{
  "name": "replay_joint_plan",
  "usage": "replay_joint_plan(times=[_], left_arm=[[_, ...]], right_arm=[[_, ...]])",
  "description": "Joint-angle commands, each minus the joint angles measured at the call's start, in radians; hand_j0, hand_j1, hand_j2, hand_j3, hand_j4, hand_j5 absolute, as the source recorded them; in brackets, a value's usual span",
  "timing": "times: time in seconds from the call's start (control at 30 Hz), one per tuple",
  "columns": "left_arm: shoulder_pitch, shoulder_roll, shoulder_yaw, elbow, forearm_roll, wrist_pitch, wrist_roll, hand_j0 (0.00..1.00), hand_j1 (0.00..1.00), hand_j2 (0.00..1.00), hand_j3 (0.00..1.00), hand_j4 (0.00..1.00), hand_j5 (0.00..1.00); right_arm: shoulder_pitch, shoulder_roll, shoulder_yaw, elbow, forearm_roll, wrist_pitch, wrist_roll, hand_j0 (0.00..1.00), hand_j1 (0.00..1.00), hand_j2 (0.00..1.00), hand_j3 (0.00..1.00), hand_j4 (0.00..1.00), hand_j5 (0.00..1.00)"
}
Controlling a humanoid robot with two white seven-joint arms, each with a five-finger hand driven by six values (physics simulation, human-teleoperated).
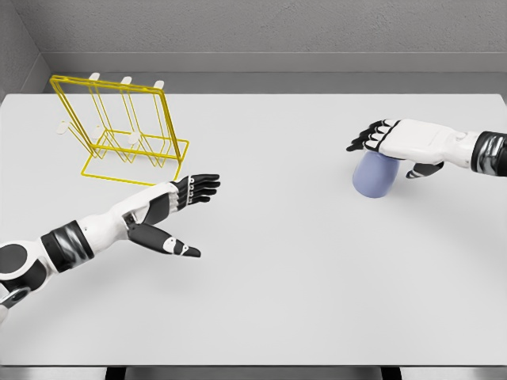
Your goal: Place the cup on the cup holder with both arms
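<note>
Head view first: nearest to us, our left arm comes in from the lower left corner, and the left hand (176,207) hangs over the white table (285,285) with its fingers stretched out and the thumb spread low — relaxed, holding nothing. Just beyond its fingertips stands the yellow wire cup holder (123,131), upright on its flat base, with white-tipped pegs sticking up along the top; the hand is near the holder's front corner but we see no contact. Across the table, well apart from the holder, the blue cup (375,175) stands on the right side. Our right hand (400,142) reaches in from the right edge and lies over the top of the cup, fingers extended forward past it, thumb down beside it — we cannot tell whether it grips the cup. Farthest off, a grey wall (261,32) runs behind the table.
</note>
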Motion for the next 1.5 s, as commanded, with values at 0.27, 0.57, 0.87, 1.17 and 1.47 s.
replay_joint_plan(times=[0.27,0.57,0.87,1.17,1.47], left_arm=[[-0.008,-0.017,0.002,0.066,0.085,0.036,0.001,1.00,1.00,1.00,1.00,1.00,1.00],[-0.008,-0.051,0.000,0.101,0.007,0.030,0.001,1.00,1.00,1.00,1.00,1.00,1.00],[-0.008,-0.075,-0.017,0.138,-0.033,0.028,0.001,1.00,1.00,1.00,1.00,1.00,1.00],[-0.008,-0.101,-0.018,0.162,-0.063,0.025,0.001,1.00,1.00,1.00,1.00,1.00,1.00],[-0.008,-0.101,-0.009,0.161,-0.062,0.022,0.003,1.00,1.00,1.00,1.00,1.00,1.00]], right_arm=[[0.000,0.000,-0.001,0.000,0.035,0.002,0.001,0.83,0.83,0.83,0.83,0.83,0.83],[0.000,0.000,-0.001,-0.001,0.039,0.002,0.003,0.74,0.74,0.74,0.74,0.74,0.74],[0.000,-0.002,-0.002,-0.006,0.044,0.002,0.003,0.64,0.64,0.64,0.64,0.64,0.64],[-0.014,-0.010,-0.015,-0.046,0.032,0.002,0.001,0.60,0.60,0.60,0.60,0.60,0.60],[-0.023,-0.039,-0.016,-0.127,0.030,0.002,0.001,0.60,0.60,0.60,0.60,0.60,0.60]])
